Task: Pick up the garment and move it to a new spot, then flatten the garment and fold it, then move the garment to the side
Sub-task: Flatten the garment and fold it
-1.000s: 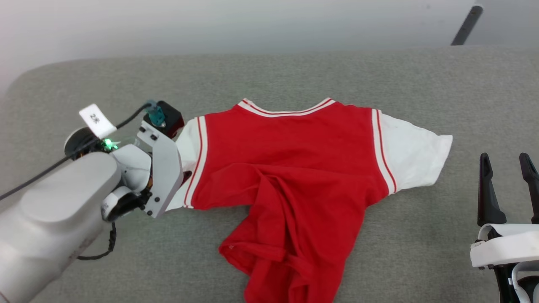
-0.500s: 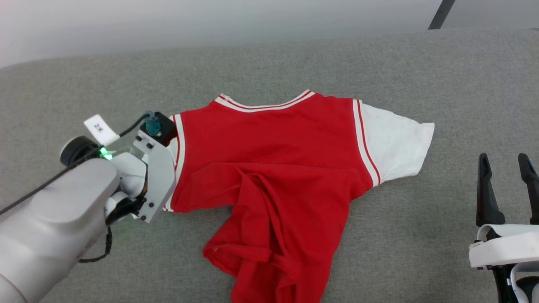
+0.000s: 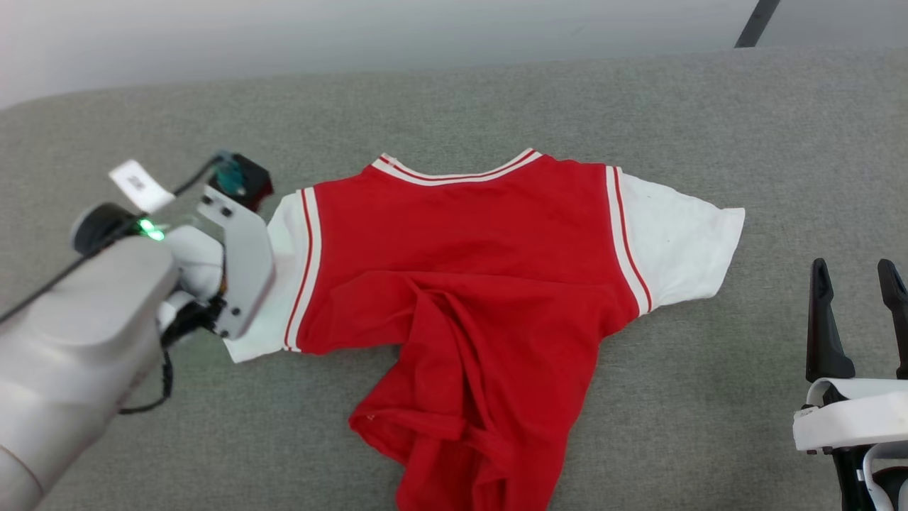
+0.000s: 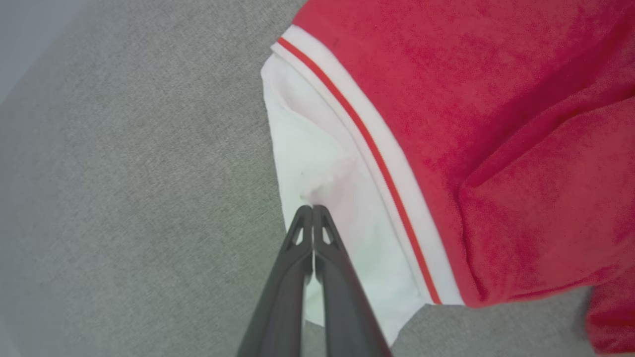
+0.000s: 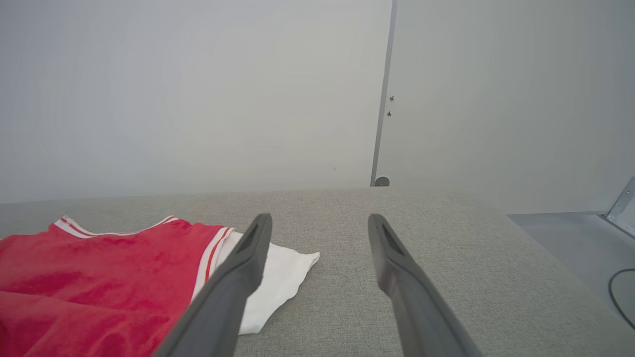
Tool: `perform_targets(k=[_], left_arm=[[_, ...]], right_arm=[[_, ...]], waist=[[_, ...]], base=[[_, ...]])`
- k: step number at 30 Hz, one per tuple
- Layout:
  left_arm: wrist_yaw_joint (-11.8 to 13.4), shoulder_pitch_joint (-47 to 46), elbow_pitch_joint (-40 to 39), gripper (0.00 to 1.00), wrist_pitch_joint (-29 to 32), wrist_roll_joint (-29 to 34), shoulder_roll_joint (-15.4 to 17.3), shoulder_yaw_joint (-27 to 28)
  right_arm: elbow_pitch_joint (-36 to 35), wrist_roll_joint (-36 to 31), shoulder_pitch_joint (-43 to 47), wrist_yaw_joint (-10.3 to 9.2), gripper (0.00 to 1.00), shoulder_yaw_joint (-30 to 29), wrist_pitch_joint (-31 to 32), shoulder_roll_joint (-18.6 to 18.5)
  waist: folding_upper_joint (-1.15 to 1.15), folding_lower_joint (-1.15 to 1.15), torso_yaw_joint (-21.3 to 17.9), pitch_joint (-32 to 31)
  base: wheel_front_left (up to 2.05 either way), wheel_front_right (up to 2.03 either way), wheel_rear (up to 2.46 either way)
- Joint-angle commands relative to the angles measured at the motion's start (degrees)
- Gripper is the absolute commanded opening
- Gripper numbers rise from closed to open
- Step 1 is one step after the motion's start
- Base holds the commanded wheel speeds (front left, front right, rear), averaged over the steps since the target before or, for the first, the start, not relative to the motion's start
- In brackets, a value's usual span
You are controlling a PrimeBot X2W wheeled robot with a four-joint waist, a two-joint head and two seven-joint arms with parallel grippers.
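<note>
The garment (image 3: 461, 241) lies back side up on the grey surface, a red jersey with white sleeves and a striped collar at the far side. Its lower half is bunched and twisted toward the near edge. My left gripper (image 4: 313, 208) is shut on the white left sleeve (image 4: 317, 148), where the cloth puckers at the fingertips. In the head view, the pale left wrist (image 3: 237, 262) covers that sleeve's outer end. My right gripper (image 3: 853, 266) stands open and empty at the lower right, apart from the right sleeve (image 3: 681, 248). The right wrist view shows the right gripper (image 5: 318, 220) and the garment (image 5: 99, 267) to its left.
The grey padded surface (image 3: 709, 121) ends at a pale wall along the far side. A dark pole (image 3: 755, 21) stands at the top right. In the right wrist view the surface drops off at the right, with a black cable (image 5: 620, 292) on the floor.
My left gripper has shut on the left sleeve and drawn it out to the left, so more white cloth shows. The head view itself has shifted. The right gripper has not moved.
</note>
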Motion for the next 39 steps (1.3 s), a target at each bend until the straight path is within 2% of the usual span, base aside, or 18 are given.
perform_targets(k=[1, 3, 6, 12, 16, 17, 18, 19, 20, 21, 29, 39], left_arm=[[0.5, -0.9, 0.6, 0.0, -0.6, -0.1, 0.6, 0.5], [0.7, -1.1, 1.0, 0.0, -0.6, 0.2, 0.5, 0.5], [2.4, -1.7, 2.5, 0.0, -0.9, 0.7, 2.6, 0.9], [4.6, -0.1, 5.7, 0.0, -2.0, -0.5, 4.6, 2.0], [4.4, 0.7, 7.0, 0.0, -4.0, -1.6, 4.6, 3.0], [4.6, 0.9, 7.5, 0.18, -4.8, -2.0, 4.3, 3.5], [4.7, 1.4, 8.0, 0.41, -5.4, -2.4, 4.1, 3.8], [4.6, 1.5, 8.5, 0.5, -5.7, -2.1, 4.0, 3.7], [4.3, 1.4, 8.8, 0.93, -6.2, -2.0, 3.8, 3.6], [4.0, 1.4, 9.0, 1.0, -6.6, -2.3, 3.5, 3.9], [2.0, 0.5, 9.2, 1.0, -6.8, -3.5, 2.2, 4.2], [1.4, 1.0, 13.2, 1.0, -6.4, -4.4, 0.5, 4.0]], right_arm=[[0.2, 0.3, -0.1, -0.06, 1.0, -0.1, -0.2, 0.1], [0.2, 0.4, -0.2, -0.06, 1.0, -0.1, -0.2, 0.1], [-0.1, 0.4, 0.0, -0.06, 1.0, -0.1, 0.0, 0.2], [-0.6, 0.6, -0.2, -0.06, 1.0, -0.1, 0.3, 0.2], [-0.8, 0.6, -0.5, -0.06, 1.0, -0.2, 0.3, 0.0], [-0.9, 0.6, -0.6, -0.06, 1.0, -0.3, 0.4, 0.0], [-0.9, 0.6, -0.7, -0.06, 1.0, -0.3, 0.4, -0.1], [-1.0, 0.6, -0.9, -0.06, 1.0, -0.3, 0.5, -0.1], [-1.1, 0.5, -0.9, -0.06, 1.0, -0.4, 0.6, -0.1], [-1.2, 0.4, -0.9, -0.06, 1.0, -0.4, 0.7, -0.1], [-1.7, 0.2, -0.9, -0.06, 1.0, 0.0, 1.5, -0.5], [-4.1, 0.9, -4.9, -0.06, 1.0, 1.8, 3.4, -2.9]], waist=[[0.0, 0.0, 0.4, -0.1], [0.0, 0.0, 0.6, -0.2], [0.0, 0.0, 0.8, -0.1], [0.0, 0.0, 0.7, 0.6], [0.0, 0.0, 0.7, 1.1], [0.0, 0.0, 0.7, 1.2], [0.0, 0.0, 0.7, 1.3], [0.0, 0.0, 0.7, 1.4], [0.0, 0.0, 0.8, 1.4], [0.0, 0.0, 0.9, 1.4], [0.0, 0.0, 1.3, 0.8], [0.0, 0.0, -0.3, 3.0]], base=[[0.0, 0.0, 0.0], [0.0, 0.0, 0.0], [0.0, 0.0, 0.0], [0.0, 0.0, 0.0], [0.0, 0.0, 0.0], [0.0, 0.0, 0.0], [0.0, 0.0, 0.0], [0.0, 0.0, 0.0], [0.0, 0.0, 0.0], [0.0, 0.0, 0.0], [0.0, 0.0, 0.0], [0.0, 0.0, 0.0]])
